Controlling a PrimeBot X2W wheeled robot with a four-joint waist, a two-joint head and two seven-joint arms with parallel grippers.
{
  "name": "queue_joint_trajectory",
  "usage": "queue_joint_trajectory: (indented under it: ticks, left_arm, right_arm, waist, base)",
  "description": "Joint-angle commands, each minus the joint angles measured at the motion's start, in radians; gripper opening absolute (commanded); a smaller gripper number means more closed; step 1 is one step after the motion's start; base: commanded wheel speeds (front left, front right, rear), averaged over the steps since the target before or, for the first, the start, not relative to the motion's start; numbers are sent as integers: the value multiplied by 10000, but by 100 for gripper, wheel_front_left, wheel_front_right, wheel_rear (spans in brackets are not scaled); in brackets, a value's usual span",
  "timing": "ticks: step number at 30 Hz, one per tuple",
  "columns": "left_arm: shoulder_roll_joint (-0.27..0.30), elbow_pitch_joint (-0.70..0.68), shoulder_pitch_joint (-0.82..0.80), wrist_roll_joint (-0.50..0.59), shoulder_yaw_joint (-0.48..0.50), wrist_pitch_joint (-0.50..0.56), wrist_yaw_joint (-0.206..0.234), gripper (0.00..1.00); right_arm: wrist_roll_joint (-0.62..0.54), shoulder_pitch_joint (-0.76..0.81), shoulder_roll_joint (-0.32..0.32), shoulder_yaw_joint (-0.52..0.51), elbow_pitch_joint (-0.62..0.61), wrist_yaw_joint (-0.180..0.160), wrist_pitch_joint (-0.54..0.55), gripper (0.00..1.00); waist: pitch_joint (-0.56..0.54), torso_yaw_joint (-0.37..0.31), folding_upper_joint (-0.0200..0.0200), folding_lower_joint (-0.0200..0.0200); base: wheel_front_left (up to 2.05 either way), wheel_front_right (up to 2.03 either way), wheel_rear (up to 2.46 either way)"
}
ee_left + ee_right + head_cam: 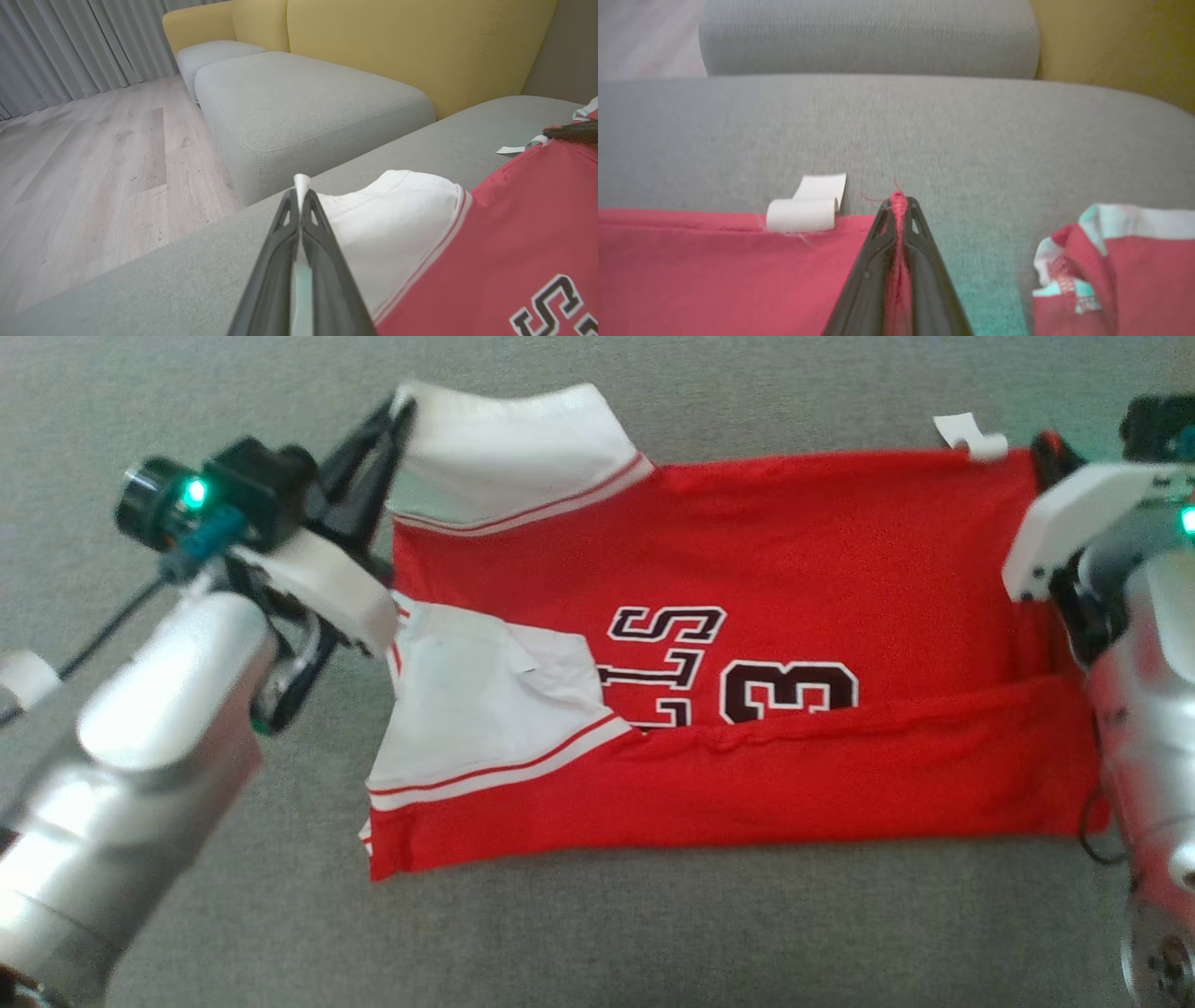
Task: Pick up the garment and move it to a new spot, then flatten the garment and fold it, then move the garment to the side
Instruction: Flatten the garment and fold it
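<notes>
here, oblong jersey (794, 551) (white sleeves (504, 457)) tops woven cushion (653, 933).

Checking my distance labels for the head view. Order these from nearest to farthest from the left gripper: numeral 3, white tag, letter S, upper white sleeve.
From the left gripper:
1. upper white sleeve, held by it, upper left.
2. letter S, toward the middle.
3. numeral 3, just past the S, lower.
4. white tag, at the jersey's opposite end, far right.
</notes>
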Motion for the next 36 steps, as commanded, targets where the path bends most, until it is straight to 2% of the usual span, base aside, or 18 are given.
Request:
queue_joint_trajectory:
  ticks: [1,4,9,14,19,26,36]
  left_arm:
    - [512,23,-863,-2,572,-54,25,0]
    - [567,331,-1185,80,621,-107,-23,0]
    - [491,1178,-2094,234,861,-540,-32,0]
    - [201,2217,-2953,481,950,-1012,-9,0]
    - [-211,2993,-3188,567,901,-1321,-174,0]
    - [-430,3193,-2680,724,714,-1511,-500,0]
    - [-34,2334,-995,864,-15,-1306,-932,0]
  right_arm:
    - [341,-708,147,289,-346,-7,-281,0]
    - [737,-972,211,489,-411,-7,-460,0]
    - [2015,-1562,293,1025,-748,-7,-920,0]
    - [2987,-1964,170,1357,-1005,-7,-1333,0]
    - [3610,-1921,-59,1897,-1045,-7,-1810,0]
    - [4720,-1329,-651,2770,-1172,-7,-1775,0]
    - [6312,323,-2028,4105,-1952,-7,-1411,0]
  waist:
    - [-20,-167,0,0]
    - [11,-291,0,0]
    - [166,-578,0,0]
    - [311,-707,0,0]
    - [280,-635,0,0]
    - [40,-337,0,0]
    - [-860,-5,0,0]
  base:
    - [0,0,0]
    - [0,0,0]
    - [0,0,0]
    - [0,0,0]
    - [0,0,0]
    - [0,0,0]
    - [0,0,0]
